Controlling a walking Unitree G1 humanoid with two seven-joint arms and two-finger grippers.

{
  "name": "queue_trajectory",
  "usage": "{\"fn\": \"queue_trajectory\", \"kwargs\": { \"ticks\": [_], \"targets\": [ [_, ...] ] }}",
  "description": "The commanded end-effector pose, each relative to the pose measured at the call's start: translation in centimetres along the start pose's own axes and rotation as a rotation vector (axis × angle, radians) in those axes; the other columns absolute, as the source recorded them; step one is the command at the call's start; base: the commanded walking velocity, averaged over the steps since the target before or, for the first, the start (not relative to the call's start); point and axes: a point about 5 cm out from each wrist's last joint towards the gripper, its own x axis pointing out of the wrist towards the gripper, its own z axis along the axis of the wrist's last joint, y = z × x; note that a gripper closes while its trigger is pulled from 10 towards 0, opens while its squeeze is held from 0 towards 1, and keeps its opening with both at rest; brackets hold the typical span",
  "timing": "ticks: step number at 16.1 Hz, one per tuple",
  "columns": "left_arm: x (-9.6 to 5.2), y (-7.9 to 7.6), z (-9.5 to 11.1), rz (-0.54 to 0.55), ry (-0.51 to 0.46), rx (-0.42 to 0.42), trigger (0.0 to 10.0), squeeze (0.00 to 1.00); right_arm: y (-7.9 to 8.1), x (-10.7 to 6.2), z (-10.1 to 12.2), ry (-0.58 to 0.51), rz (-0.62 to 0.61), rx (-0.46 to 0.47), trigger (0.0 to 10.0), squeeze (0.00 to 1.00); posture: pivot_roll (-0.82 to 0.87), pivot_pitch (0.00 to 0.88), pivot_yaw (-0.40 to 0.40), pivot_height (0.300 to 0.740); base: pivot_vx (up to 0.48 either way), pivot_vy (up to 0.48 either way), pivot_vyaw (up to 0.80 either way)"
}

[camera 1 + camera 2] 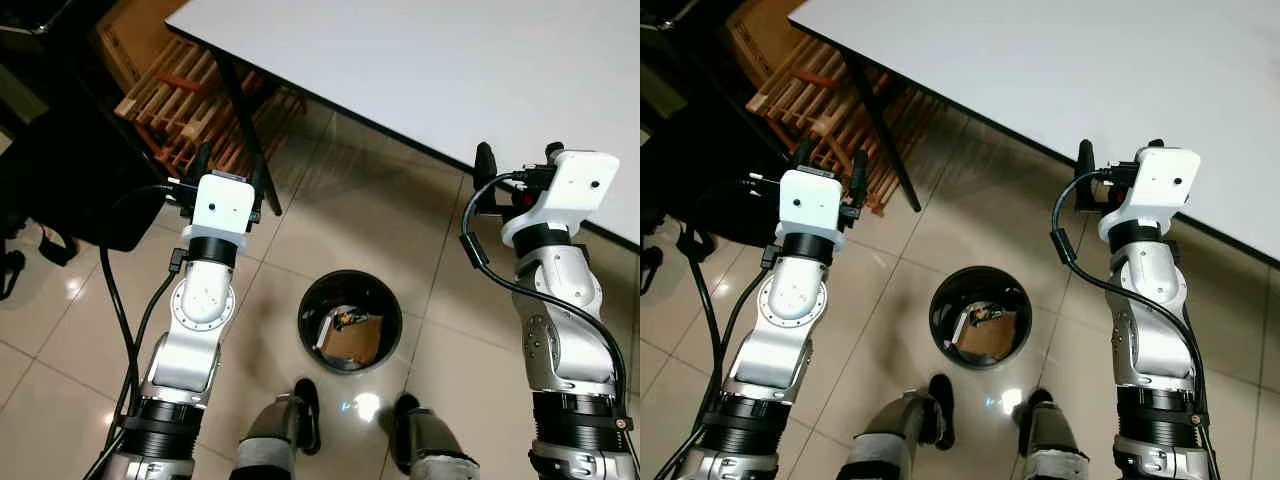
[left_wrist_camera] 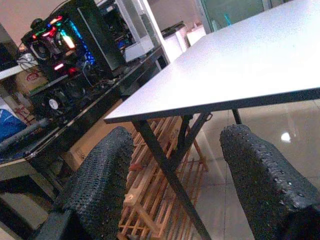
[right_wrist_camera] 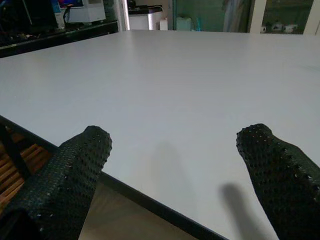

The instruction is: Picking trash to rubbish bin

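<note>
The left end effector [image 1: 232,166] is raised near the worktop's [image 1: 420,60] dark leg, its black fingers apart and holding nothing; the right end effector [image 1: 515,163] hovers at the worktop's near edge. Between the robot's feet on the tiled floor stands the round black rubbish bin [image 1: 350,321], with what looks like brown cardboard and small scraps already inside. From the left wrist, the fingers [image 2: 100,185] stand wide, framing a wooden rack [image 2: 160,200] under the worktop. From the right wrist, the fingers [image 3: 75,170] are spread wide over the bare white top. The trash in the bin looks light and stiff-edged, best pinched by a flat rim.
</note>
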Motion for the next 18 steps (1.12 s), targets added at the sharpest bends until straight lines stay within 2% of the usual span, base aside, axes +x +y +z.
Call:
{"fn": "queue_trajectory", "kwargs": {
  "ticks": [1,6,12,17,18],
  "targets": [
    [-0.4,-0.4,-0.4,-0.009,0.008,0.013,10.0,0.0,-0.3,-0.2,-0.2,0.009,-0.002,-0.002,10.0,0.0,0.06,0.263,0.081,0.74,0.0,0.0,0.0],
    [-0.7,-1.4,-0.8,-0.034,0.034,-0.014,10.0,0.0,-0.7,-0.1,-0.5,0.027,0.008,-0.013,10.0,0.0,0.05,0.28,0.06,0.74,0.0,0.0,0.0],
    [-0.7,-1.5,-1.4,-0.034,0.067,-0.024,10.0,0.0,-0.3,-0.1,-1.0,0.049,0.01,-0.001,10.0,0.0,0.06,0.282,0.072,0.74,0.0,0.0,0.0],
    [-0.7,-1.4,-1.7,-0.021,0.085,-0.024,10.0,0.0,0.0,-0.1,-1.2,0.063,0.026,0.011,10.0,0.0,0.06,0.29,0.072,0.74,0.0,-0.376,0.0],
    [-0.7,-1.4,-1.7,-0.021,0.086,-0.024,10.0,0.0,0.0,0.0,-1.2,0.068,0.03,0.011,10.0,0.0,0.06,0.29,0.072,0.74,0.0,-0.382,-0.78]
  ]
}}
